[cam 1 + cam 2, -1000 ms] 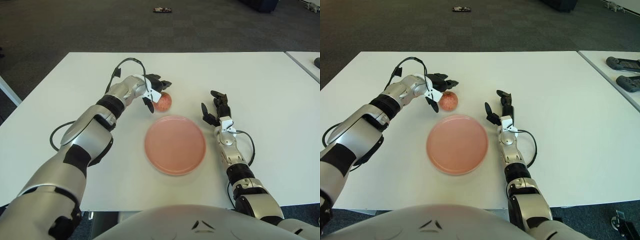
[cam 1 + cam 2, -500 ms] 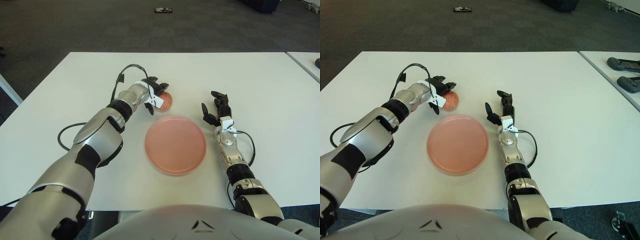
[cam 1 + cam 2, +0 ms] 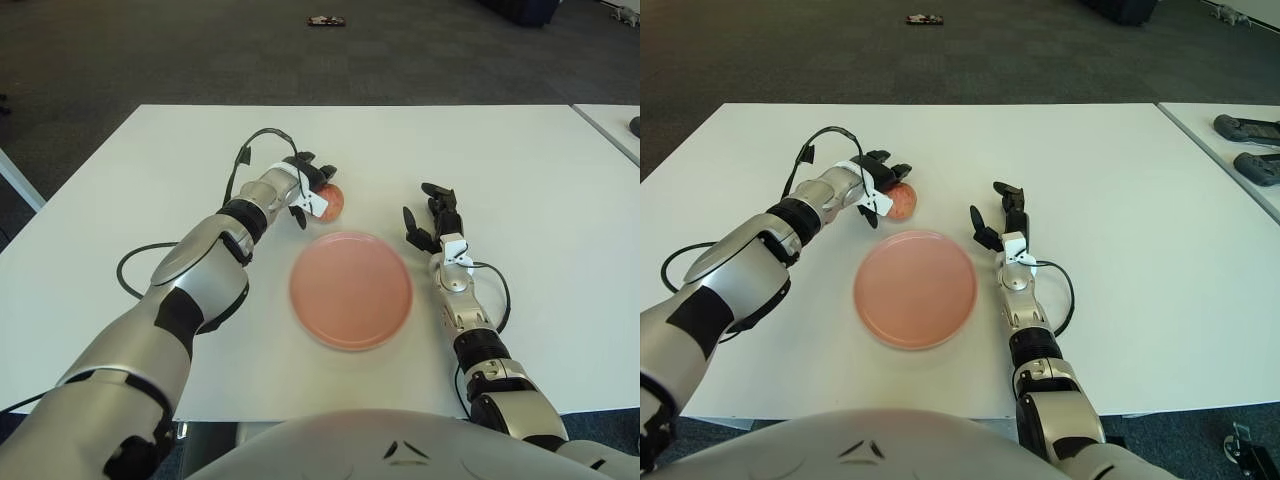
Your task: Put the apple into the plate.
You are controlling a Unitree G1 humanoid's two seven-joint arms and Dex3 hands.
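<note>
A red apple (image 3: 331, 203) sits on the white table (image 3: 520, 160) just behind the empty pink plate (image 3: 351, 289). My left hand (image 3: 308, 190) reaches in from the left and its fingers are open at the apple's left and top sides, with the apple still resting on the table. The apple also shows in the right eye view (image 3: 903, 201), half covered by the fingers. My right hand (image 3: 430, 215) lies on the table just right of the plate, fingers spread and empty.
A black cable loops over my left wrist (image 3: 262, 140) and another lies by the left forearm (image 3: 130, 270). A second table at the right holds two dark devices (image 3: 1246, 128). A small dark object (image 3: 325, 19) lies on the floor beyond.
My left hand shifted slightly at the apple and its fingers stayed open. The apple, plate and right hand have stayed in place.
</note>
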